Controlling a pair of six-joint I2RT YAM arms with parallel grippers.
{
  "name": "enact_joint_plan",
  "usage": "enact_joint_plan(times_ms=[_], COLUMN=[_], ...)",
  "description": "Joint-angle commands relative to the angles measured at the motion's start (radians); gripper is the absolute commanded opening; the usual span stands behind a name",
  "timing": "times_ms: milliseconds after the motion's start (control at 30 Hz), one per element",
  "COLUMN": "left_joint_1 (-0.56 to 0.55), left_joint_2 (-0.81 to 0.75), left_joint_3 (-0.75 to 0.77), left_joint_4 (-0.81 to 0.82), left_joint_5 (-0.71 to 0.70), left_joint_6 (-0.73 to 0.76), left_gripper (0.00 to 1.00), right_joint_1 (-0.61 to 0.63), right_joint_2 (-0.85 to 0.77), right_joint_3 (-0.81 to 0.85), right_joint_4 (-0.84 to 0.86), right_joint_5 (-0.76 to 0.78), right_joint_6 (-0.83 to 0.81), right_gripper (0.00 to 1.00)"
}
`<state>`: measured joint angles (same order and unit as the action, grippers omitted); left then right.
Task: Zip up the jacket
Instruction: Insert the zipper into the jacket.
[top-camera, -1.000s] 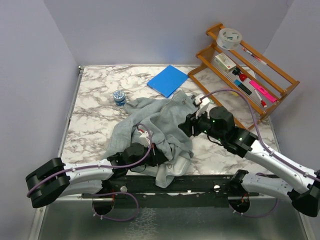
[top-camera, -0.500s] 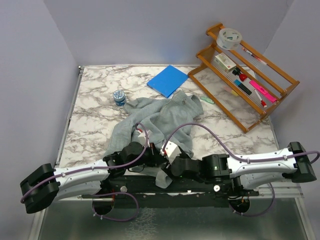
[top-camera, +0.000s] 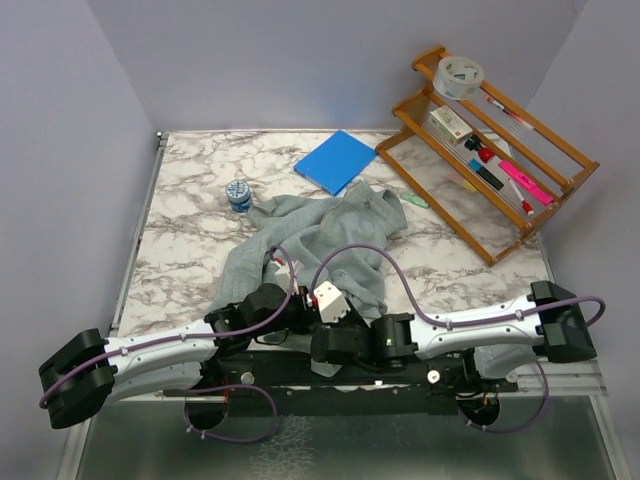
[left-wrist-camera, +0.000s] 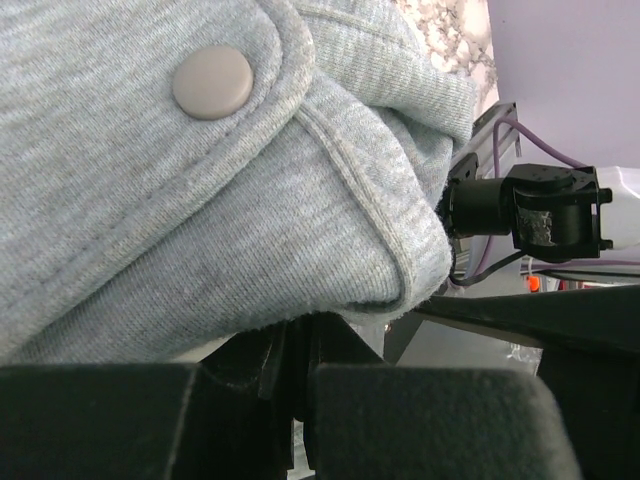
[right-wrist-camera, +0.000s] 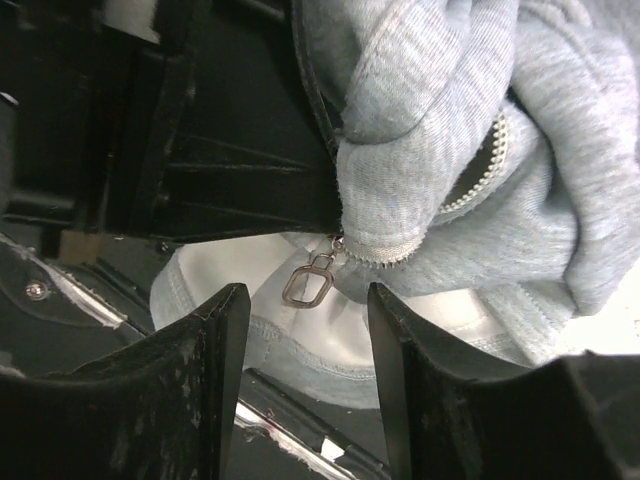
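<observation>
The left fingers (left-wrist-camera: 430, 420) clench a light grey fleece jacket (top-camera: 320, 235); the right fingers (right-wrist-camera: 200, 380), spread, flank its metal zipper pull (right-wrist-camera: 308, 281).

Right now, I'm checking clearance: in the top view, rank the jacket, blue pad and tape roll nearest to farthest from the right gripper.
1. jacket, directly at the right gripper, near edge.
2. blue pad, far centre.
3. tape roll, atop the rack, far right.
</observation>
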<state>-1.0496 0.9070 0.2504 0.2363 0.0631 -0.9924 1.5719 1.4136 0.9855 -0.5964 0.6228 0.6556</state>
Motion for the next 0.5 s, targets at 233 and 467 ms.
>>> enact_joint_plan(times_ms=[233,467], left_joint_1=[-0.006,-0.006], left_joint_2=[-0.009,-0.012], left_joint_3=[0.010,0.004], left_joint_4=[-0.038,-0.037], left_joint_5=[-0.004,-0.008], left_joint_6=[-0.020,-0.025], left_gripper=[0.00,0.00], right_joint_1=[0.007,0.007], right_joint_2=[0.133,0.122], right_joint_3=[0.076,0.073], right_joint_4=[-0.080,-0.087], right_joint_5=[0.047,0.067], right_joint_6=[0.079,0.072], right_gripper=[0.45,0.27])
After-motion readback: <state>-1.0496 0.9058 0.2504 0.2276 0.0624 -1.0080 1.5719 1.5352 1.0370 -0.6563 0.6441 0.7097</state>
